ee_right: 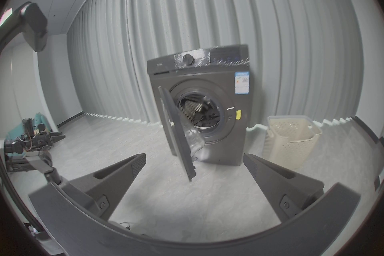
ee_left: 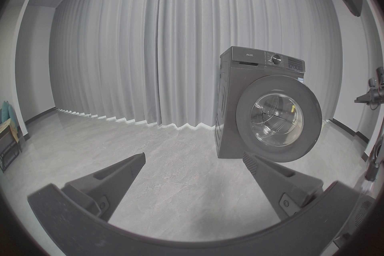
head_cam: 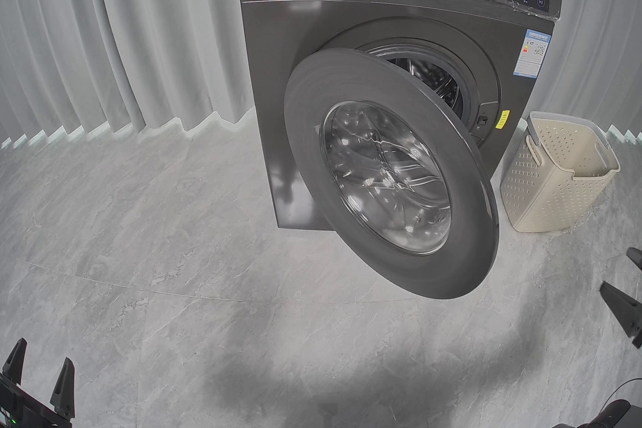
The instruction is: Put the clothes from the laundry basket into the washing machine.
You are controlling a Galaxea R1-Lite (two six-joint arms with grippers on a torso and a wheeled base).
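Head view: washing machine (head_cam: 314,15), door (head_cam: 391,175) swung open. The laundry basket (head_cam: 558,175) stands on the floor just beside it, ahead of the right gripper (ee_right: 194,155), whose fingers are spread apart. Left gripper (ee_left: 194,155) — fingers likewise apart, machine well ahead of it.
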